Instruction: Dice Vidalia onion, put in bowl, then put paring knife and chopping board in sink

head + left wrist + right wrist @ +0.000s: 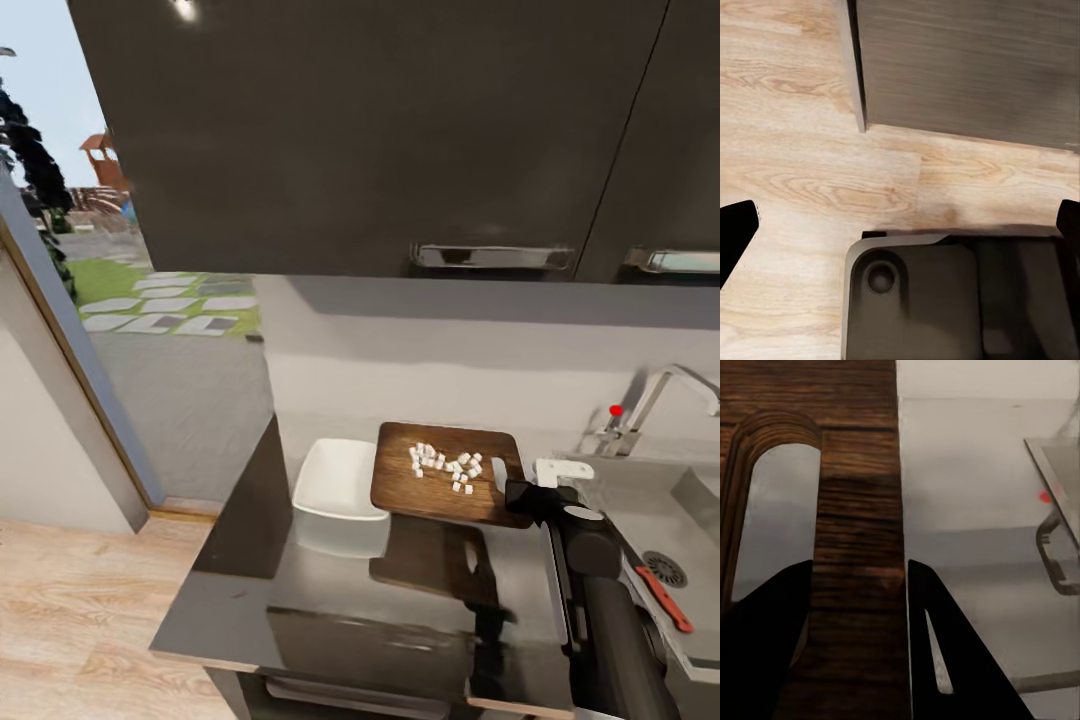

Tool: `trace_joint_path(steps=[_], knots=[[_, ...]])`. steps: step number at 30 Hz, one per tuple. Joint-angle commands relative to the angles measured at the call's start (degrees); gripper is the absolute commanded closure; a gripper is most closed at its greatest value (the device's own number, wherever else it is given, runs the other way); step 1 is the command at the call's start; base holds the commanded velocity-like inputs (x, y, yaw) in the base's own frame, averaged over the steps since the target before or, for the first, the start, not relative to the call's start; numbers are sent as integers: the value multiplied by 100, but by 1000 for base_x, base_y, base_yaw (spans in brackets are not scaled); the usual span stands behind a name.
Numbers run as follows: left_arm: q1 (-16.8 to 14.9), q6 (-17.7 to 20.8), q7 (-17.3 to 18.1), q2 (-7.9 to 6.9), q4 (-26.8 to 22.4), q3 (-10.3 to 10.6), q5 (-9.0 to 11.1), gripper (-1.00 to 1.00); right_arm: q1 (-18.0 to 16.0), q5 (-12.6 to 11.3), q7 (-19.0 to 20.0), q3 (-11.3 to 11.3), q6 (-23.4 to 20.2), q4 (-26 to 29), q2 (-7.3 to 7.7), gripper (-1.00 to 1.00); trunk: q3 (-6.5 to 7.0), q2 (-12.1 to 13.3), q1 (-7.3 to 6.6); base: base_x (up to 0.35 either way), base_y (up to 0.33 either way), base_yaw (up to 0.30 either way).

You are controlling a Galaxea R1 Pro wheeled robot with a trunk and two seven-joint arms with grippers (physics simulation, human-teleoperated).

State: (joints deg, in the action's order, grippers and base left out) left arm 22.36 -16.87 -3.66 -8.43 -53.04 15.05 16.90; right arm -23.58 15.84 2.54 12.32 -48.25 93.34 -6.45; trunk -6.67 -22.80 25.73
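Right tool (859, 607) clamps the unmarked chopping board (445, 475), lifted above the countertop (300, 590).

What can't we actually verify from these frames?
- Chopping board, head view: whether its left edge touches the bowl or hangs above it can't be told.
- Diced onion, head view: pieces too small to count.
- Paring knife, head view: its blade is blurred against the sink.
- Right hand, right wrist view: fingers straddle the board's handle bar; contact unclear.
- Left hand, left wrist view: fingers mostly cut off by the frame edges.
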Motion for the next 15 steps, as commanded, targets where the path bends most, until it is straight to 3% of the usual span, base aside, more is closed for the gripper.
trace_joint_path(steps=[1,6,15], knots=[[-3,-19,-38,-10,-5,34,41,-100,-6,27,27,7,-26,6,-6,100,-2,-11,5,91,267,0],[-3,-18,-38,-10,-5,34,41,-100,-6,32,27,7,-26,9,-6,100,43,-11,5,60,225,0],[-3,-25,-38,-10,-5,34,41,-100,-6,42,21,-24,-143,9,2,100,125,-11,5,3,15,0]])
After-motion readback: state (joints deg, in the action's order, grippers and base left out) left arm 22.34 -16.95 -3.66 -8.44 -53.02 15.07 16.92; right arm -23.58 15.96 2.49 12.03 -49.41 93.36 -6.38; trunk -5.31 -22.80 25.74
